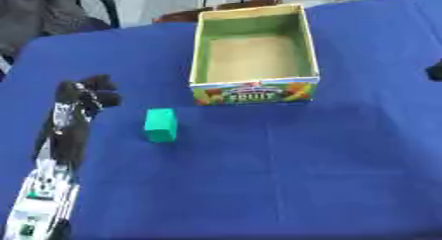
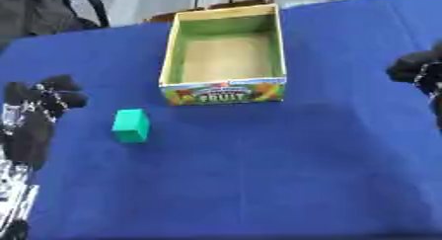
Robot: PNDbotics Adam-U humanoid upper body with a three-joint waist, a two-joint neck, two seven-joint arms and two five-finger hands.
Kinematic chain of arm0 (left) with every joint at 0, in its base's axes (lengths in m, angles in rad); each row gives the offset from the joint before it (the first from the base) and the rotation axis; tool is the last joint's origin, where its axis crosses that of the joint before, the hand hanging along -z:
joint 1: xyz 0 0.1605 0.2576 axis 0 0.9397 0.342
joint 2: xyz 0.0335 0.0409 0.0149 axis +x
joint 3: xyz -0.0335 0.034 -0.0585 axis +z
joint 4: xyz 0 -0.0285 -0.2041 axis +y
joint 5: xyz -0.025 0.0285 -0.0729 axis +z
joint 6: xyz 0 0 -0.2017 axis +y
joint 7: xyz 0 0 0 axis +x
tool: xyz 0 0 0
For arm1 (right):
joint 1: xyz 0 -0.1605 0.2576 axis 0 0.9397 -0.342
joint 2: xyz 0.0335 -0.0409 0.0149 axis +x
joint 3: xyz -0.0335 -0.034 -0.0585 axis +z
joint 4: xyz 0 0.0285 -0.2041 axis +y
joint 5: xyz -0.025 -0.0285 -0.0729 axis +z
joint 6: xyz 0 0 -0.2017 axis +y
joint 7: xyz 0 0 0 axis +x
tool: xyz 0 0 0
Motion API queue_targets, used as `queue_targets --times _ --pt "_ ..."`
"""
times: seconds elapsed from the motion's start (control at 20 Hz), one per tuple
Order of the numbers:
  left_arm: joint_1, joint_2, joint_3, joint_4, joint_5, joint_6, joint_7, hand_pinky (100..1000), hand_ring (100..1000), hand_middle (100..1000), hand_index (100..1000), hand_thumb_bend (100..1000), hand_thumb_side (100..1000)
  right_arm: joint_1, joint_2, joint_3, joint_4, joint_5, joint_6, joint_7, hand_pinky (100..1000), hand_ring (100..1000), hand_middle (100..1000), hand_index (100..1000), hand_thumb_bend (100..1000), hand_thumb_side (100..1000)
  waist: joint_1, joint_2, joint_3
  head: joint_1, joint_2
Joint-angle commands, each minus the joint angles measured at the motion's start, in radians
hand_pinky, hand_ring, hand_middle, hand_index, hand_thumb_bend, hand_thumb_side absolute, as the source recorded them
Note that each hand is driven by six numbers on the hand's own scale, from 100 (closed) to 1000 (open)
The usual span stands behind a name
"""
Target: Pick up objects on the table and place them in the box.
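Observation:
A small green block lies on the blue tablecloth, left of the middle. Behind it and to the right stands an open cardboard fruit box with nothing visible inside. My left hand hovers to the left of the block, a short gap away, with its fingers relaxed and spread and nothing in them. The left arm runs up from the lower left corner. My right hand shows only partly at the right edge, level with the box front and well away from it.
The blue table stretches wide in front of the box and to its right. Dark clothing and chair parts sit beyond the far edge at the upper left.

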Motion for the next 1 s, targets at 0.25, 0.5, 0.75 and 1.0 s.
queue_targets --times 0.25,0.5,0.75,1.0 --pt "-0.059 0.171 0.012 -0.034 -0.108 0.039 -0.075 770 740 731 860 630 565 -0.008 -0.015 -0.005 -0.008 0.002 -0.001 0.002 746 685 572 639 100 952 0.000 -0.022 -0.004 -0.008 -0.001" --pt "-0.123 0.304 -0.046 -0.028 -0.191 0.057 -0.157 780 752 767 890 475 341 -0.007 -0.016 -0.003 -0.007 0.003 0.000 0.005 747 685 572 639 100 953 0.004 -0.024 -0.010 -0.012 -0.004" --pt "-0.183 0.433 -0.136 0.035 -0.270 0.027 -0.236 778 759 788 916 477 310 -0.005 -0.019 -0.002 -0.006 0.005 0.001 0.005 747 685 572 638 100 954 0.009 -0.027 -0.017 -0.016 -0.005" --pt "-0.241 0.562 -0.235 0.133 -0.349 -0.020 -0.315 768 753 788 920 492 329 -0.007 -0.015 0.002 -0.005 0.004 0.002 0.010 747 685 572 638 100 954 0.008 -0.029 -0.020 -0.014 -0.004"
